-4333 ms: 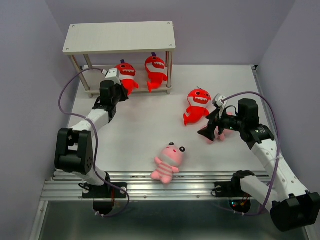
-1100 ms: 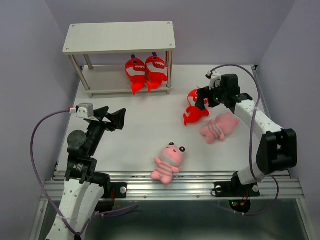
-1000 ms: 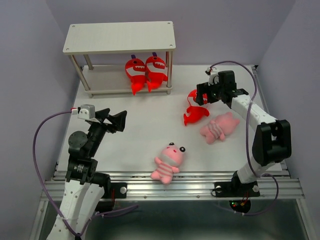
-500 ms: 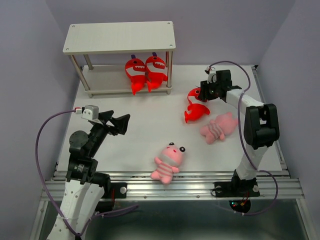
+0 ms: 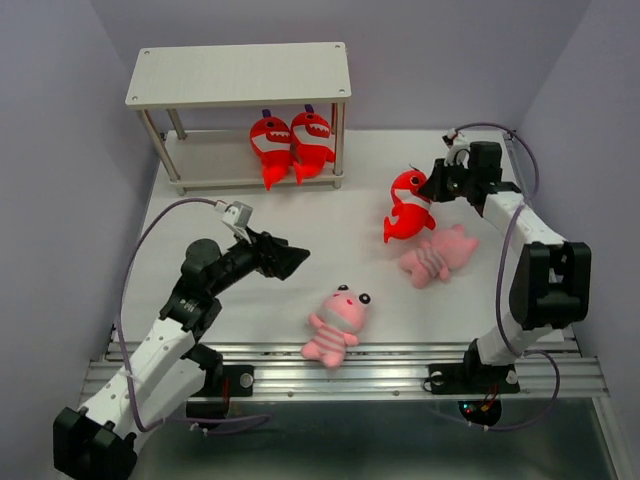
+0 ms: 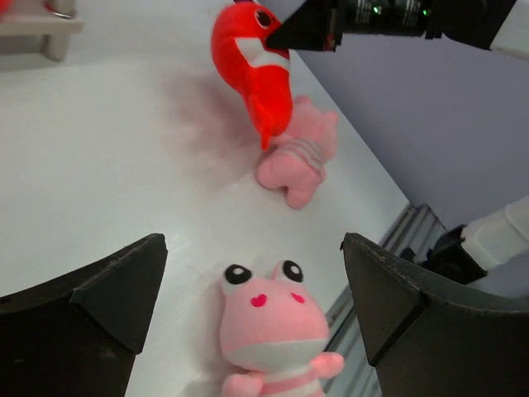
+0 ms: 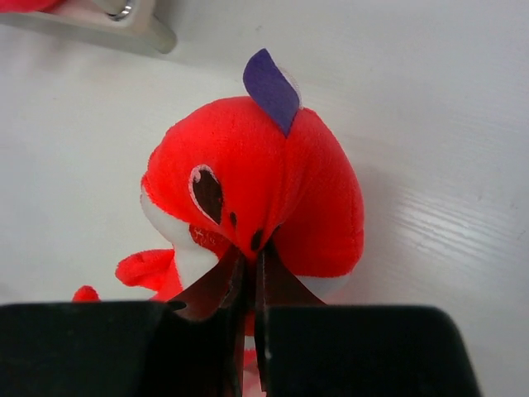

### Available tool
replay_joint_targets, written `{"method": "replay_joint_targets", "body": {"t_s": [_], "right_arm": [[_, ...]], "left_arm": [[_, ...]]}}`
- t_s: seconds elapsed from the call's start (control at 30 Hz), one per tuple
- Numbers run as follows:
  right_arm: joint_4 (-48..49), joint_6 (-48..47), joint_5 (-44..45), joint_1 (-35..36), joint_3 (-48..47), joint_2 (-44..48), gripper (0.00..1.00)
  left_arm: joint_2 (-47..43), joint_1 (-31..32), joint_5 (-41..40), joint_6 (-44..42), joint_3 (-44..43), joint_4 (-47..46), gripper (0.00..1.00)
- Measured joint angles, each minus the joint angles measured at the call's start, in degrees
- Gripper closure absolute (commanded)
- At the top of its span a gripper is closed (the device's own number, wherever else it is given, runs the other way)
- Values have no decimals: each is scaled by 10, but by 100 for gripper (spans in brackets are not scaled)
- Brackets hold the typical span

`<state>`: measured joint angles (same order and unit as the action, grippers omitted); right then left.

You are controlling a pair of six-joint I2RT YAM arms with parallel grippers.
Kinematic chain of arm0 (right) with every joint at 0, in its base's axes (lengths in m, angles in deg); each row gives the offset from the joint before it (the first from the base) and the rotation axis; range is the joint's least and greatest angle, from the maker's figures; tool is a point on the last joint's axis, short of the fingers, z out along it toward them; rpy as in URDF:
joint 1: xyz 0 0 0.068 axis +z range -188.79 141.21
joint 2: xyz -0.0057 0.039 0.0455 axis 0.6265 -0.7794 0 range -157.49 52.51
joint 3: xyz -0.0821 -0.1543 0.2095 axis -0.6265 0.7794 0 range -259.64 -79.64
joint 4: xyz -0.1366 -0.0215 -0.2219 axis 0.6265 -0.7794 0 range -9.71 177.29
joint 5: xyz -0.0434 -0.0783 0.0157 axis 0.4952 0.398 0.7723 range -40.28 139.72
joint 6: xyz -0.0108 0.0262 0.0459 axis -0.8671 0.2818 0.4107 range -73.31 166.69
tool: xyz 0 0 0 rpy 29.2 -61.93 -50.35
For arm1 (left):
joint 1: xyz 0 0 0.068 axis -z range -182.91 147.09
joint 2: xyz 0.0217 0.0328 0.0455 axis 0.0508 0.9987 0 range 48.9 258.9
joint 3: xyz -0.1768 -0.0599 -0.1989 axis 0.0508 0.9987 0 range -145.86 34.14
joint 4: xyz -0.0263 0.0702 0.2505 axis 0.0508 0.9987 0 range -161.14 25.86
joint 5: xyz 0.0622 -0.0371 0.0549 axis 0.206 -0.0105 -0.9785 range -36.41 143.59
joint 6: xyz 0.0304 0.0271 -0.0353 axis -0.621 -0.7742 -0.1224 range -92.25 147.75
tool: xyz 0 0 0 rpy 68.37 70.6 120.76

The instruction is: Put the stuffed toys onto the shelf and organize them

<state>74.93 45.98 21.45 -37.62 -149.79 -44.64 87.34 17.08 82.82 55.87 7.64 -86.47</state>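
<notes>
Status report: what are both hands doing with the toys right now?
Right hand shut on red shark. Left hand open, aimed at pink toy. Two sharks on shelf. Nothing blocking shelf.

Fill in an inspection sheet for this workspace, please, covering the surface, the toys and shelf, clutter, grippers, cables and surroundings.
Surface: white table, carrying the shelf and the toys.
Job's things: shelf at the far left, top board bare; two red sharks side by side on its lower board; third shark held by its head; pink toy lying just beside it; second pink toy near the front edge.
Clutter: nothing seen.
Grippers: left gripper open and empty, facing the second pink toy; right gripper shut on the third shark.
Cables: purple cables loop off the left arm and the right arm.
Surroundings: lilac walls; metal rail along the front.
</notes>
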Motion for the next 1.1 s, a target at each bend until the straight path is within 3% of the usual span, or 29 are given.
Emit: {"method": "replay_joint_targets", "body": {"t_s": [0.13,0.37,0.5,0.7,0.87,0.9,1.0,1.03,1.1], "right_arm": [[4,41,-28,-3,41,107,99],[9,99,-66,-3,108,255,99],[8,117,-78,-3,145,314,99],[0,139,-91,-3,167,378,99],[-1,160,-105,-3,180,396,99],[-2,164,-108,-3,184,396,99],[-6,170,-110,-3,186,397,99],[-6,172,-110,-3,186,398,99],[-7,174,-110,-3,186,401,99]], "left_arm": [[39,136,-67,31,1,-47,2],[197,283,-191,57,-55,-93,2],[295,346,-236,58,-131,-104,2],[389,391,-282,58,-219,-120,4],[449,406,-300,58,-264,-123,25],[462,408,-304,61,-272,-120,35],[484,412,-318,67,-291,-106,52],[485,414,-325,68,-292,-103,67],[485,415,-335,69,-293,-102,85]]}}
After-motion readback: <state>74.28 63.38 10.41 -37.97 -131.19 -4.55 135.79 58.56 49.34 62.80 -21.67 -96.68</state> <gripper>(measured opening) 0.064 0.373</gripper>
